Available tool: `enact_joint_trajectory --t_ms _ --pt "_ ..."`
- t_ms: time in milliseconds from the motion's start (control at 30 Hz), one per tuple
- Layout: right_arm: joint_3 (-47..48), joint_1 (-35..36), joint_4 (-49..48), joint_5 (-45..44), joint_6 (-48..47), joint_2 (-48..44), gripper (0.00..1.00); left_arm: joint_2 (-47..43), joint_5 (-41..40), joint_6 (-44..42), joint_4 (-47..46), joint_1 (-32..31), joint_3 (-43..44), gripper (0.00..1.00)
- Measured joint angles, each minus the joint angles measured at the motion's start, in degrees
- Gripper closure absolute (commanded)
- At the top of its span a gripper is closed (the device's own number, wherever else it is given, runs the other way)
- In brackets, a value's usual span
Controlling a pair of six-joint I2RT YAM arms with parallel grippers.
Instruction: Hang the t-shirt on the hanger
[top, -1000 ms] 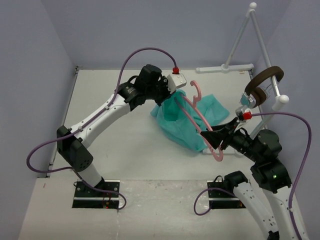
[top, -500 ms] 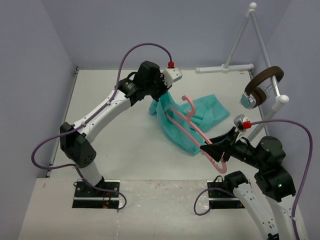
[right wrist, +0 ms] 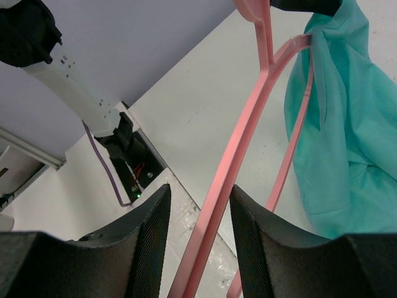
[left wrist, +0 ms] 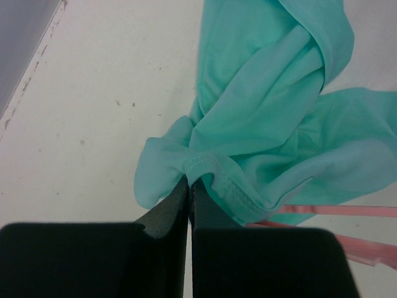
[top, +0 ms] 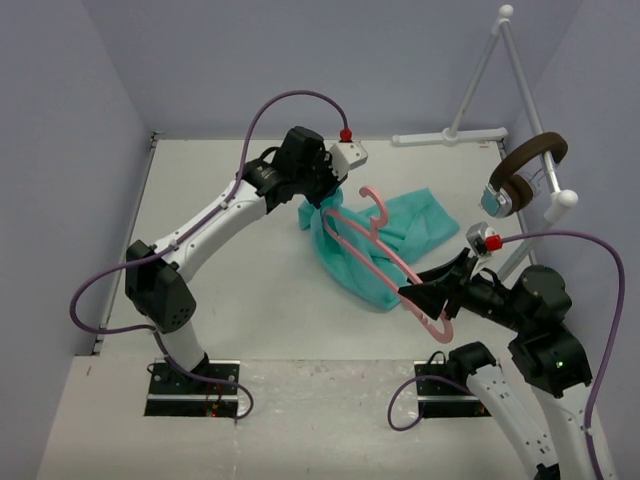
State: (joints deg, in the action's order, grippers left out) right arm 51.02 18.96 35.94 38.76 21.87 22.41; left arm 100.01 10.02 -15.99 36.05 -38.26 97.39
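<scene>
L gripper is clenched tight on a hem edge of the t-shirt, jaws pressed together w/ the stitched seam bunched at the tips; in the left wrist view the gripper pinches that fold and the t-shirt spills away toward 1 o'clock over the table. In the top view the t-shirt sits a bit to 3 o'clock of the table centre, its 11 o'clock corner pulled up by the L gripper, the rest heaped and trailing toward 5 o'clock. The hanger runs slantwise over the cloth from 11 to 5 o'clock, hook up near 12. R gripper is grasping the hanger's 5 o'clock corner, off the table. In the right wrist view the R gripper has the hanger running up btw its fingers toward 1 o'clock, far end meeting the t-shirt just beside the L gripper; whether it is inside the cloth, can't tell. White rack stands at 1–2 o'clock of the table, brown headphones hanging on it at approx 3 o'clock.
</scene>
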Motion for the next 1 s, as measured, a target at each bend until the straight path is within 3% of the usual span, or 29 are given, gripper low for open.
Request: enact_joint_trajectory --t_ms 133,400,700,1000 --pt "1.9 0.0 1.6 -2.3 -1.0 1.4 1.0 0.0 -0.8 0.5 -0.2 0.5 -0.7 1.0" --pt "2.3 0.0 7.9 -17.9 -3.7 -0.3 1.0 -1.3 -1.8 3.0 -2.1 2.2 -2.5 1.0" --pt "2.5 -0.1 6.3 0.6 -3.8 0.8 1.0 -1.7 -1.3 4.3 -2.6 2.2 -2.3 1.0" --pt "5.0 -0.1 4.4 3.6 -3.3 1.4 1.0 -1.0 -0.1 4.5 -2.6 2.2 -2.3 1.0"
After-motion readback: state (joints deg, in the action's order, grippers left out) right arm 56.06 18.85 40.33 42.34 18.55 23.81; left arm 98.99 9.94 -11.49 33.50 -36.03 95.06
